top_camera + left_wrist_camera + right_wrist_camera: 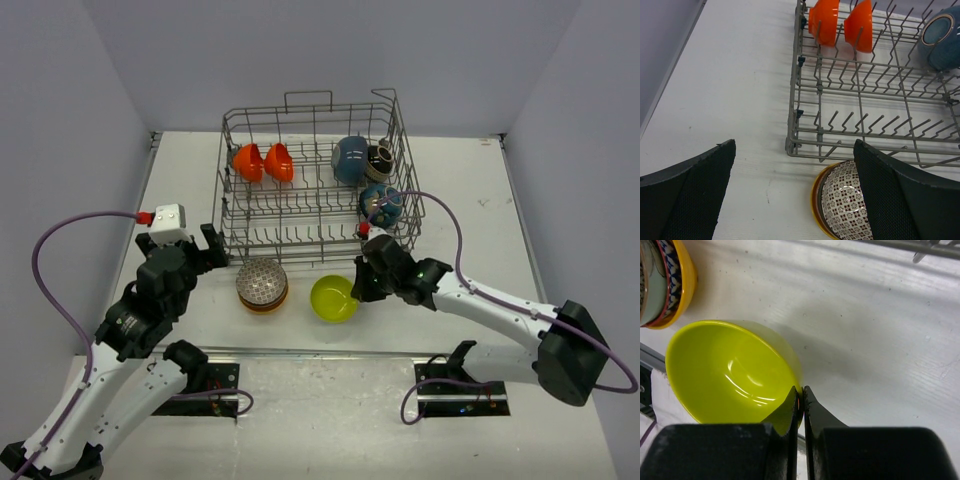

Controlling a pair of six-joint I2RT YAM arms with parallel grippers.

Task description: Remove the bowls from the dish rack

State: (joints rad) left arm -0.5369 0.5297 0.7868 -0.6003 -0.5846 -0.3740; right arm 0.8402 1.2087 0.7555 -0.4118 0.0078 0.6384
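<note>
The grey wire dish rack (228,215) stands at the back of the table. In it are two orange bowls (248,162) (279,162), a blue bowl (350,158), a black-and-cream bowl (379,158) and a dark teal patterned bowl (381,203). My right gripper (801,390) is shut on the rim of the yellow-green bowl (730,372), in front of the rack (333,298). My left gripper (795,145) is open and holds nothing. It hovers by the rack's front left corner (805,145), next to a stack of bowls (842,205) topped by a patterned one.
The stack of bowls (262,285) stands just left of the yellow-green bowl, its yellow outer bowl (665,280) close to it. The table's front edge with a metal rail runs right in front of both. Purple cables loop from each arm.
</note>
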